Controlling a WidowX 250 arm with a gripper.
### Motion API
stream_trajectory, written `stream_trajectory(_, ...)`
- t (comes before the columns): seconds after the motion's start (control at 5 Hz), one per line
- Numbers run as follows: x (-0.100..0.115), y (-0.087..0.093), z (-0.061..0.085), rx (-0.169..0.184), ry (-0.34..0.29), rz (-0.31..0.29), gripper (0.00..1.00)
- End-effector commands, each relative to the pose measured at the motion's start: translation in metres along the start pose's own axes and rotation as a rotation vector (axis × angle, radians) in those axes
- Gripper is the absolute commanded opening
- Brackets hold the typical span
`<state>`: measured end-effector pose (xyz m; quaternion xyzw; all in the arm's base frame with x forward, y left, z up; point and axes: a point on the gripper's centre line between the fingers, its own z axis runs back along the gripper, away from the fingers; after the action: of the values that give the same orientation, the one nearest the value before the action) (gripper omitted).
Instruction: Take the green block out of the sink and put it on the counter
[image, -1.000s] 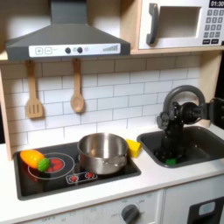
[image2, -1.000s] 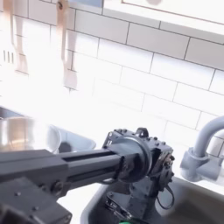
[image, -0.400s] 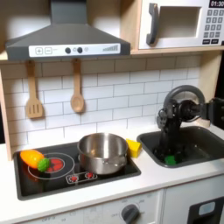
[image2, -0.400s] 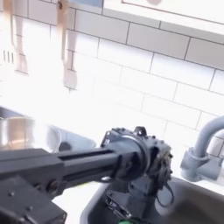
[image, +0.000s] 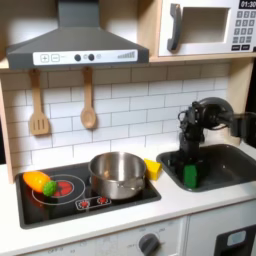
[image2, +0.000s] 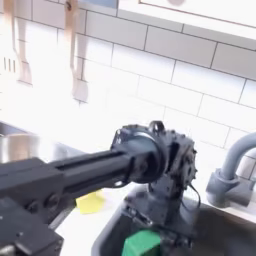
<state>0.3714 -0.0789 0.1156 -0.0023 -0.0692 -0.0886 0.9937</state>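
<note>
your gripper (image: 189, 168) has its fingers clenched on the green block (image: 190, 176), which hangs at the fingertips above the left part of the sink (image: 228, 170) in the first exterior view, lifted clear of the basin floor. in the second exterior view the same gripper (image2: 150, 228) points downward and the green block (image2: 142, 243) shows bright at the bottom edge, pinched between the dark fingers, over the dark grey sink (image2: 215, 245); you cannot tell there whether the block touches anything below it.

above the fingers, the black wrist and arm (image: 212, 118) rise and bend off toward the first exterior view's right. in the second exterior view the arm (image2: 70, 180) stretches as a long dark bar from the second exterior view's left to the round wrist joint.

the curved faucet (image2: 232, 170) stands just to the second exterior view's right of the wrist. the yellow block (image: 152, 168) lies on the counter (image: 170, 207) between the stovetop (image: 80, 195) and the sink, near the gripper but apart from it; in the second exterior view the yellow block (image2: 90, 203) sits on the off-white counter (image2: 85, 222) left of the basin's edge.

farther out in the first exterior view, a steel pot (image: 117, 174) stands on the stovetop, with an orange-and-green toy vegetable (image: 39, 182) on the left burner. a wooden spatula (image: 38, 105) and a wooden spoon (image: 89, 100) hang on the tiled wall under the range hood (image: 76, 42), and a microwave (image: 205, 26) sits at upper right.
</note>
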Motion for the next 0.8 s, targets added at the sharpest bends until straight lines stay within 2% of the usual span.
stream_trajectory(0.0,0.006,-0.002,0.018,-0.019,-0.021,-0.025,0.00)
stream_trajectory(0.4,0.014,-0.007,0.039,-0.053,-0.038,-0.041,0.00)
stream_trajectory(0.6,0.013,-0.001,0.048,-0.055,-0.050,-0.034,0.00)
